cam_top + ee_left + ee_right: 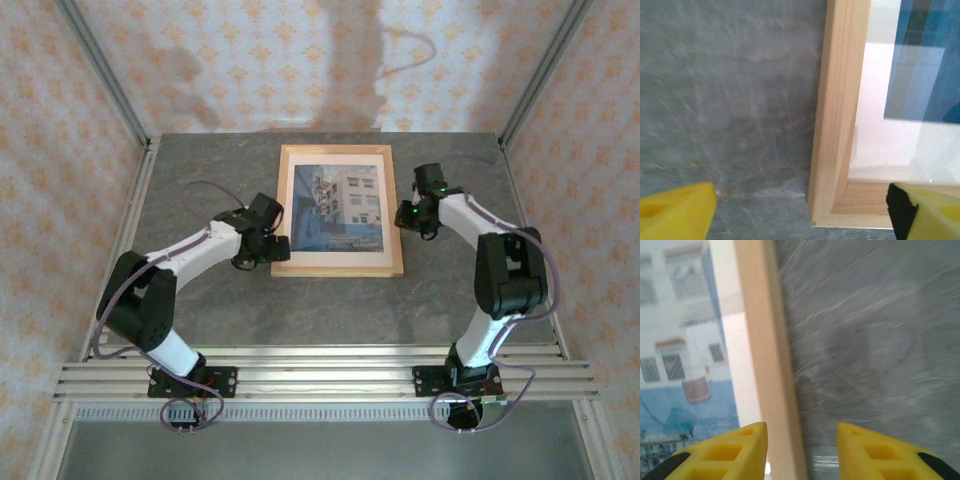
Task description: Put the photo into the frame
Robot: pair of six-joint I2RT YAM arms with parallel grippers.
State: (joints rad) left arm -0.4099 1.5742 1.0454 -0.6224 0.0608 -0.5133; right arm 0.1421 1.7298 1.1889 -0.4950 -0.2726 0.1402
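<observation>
The frame (340, 266) of light wood lies flat in the middle of the table, with the photo (340, 205) of a white building and blue sky inside it. My left gripper (272, 245) is open at the frame's near left corner (832, 200). Its yellow fingers (675, 212) stand wide on either side of that corner, and the photo's blue part (925, 60) shows beyond. My right gripper (409, 215) is open over the frame's right rail (765, 350). One finger (725, 452) hangs above the photo (680, 340), the other above the table.
A cream-white border (880, 145) lies between the photo and the wood. The grey stone-look table (200, 170) has bare room left, right and in front of the frame. Patterned walls and metal posts (105, 75) close in the sides and back.
</observation>
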